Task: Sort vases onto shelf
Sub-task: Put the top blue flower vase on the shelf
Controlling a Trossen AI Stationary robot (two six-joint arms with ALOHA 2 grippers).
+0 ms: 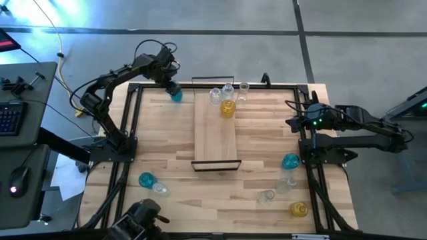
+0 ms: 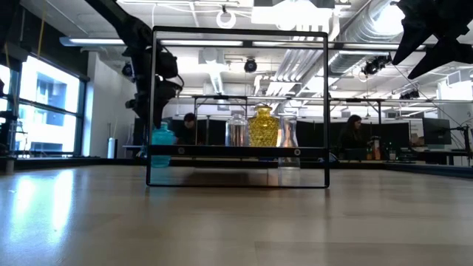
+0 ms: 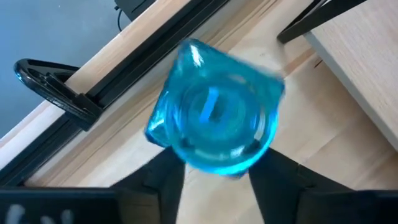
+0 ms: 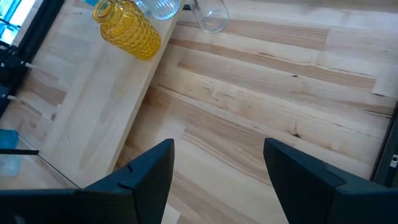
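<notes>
The left gripper [image 1: 173,89] is seen at the far edge of the counter [image 1: 167,153], beside the shelf [image 1: 215,137]. Its fingers [image 3: 163,180] are set on either side of a teal vase [image 3: 214,118], half closed around it; whether the pads press the glass cannot be told. That vase stands on the counter just off the shelf's far left corner.

The right gripper [image 4: 217,168] is held above the counter's right edge with its fingers partly open and nothing between them.

On the far end of the shelf an amber vase [image 1: 228,109] and 2 clear vases [image 1: 215,95] are placed, with 1 more clear one just beside. Near the front left corner a second teal vase [image 1: 146,179] and a clear one are found; near the front right corner, 1 teal, 2 clear and 1 amber.
</notes>
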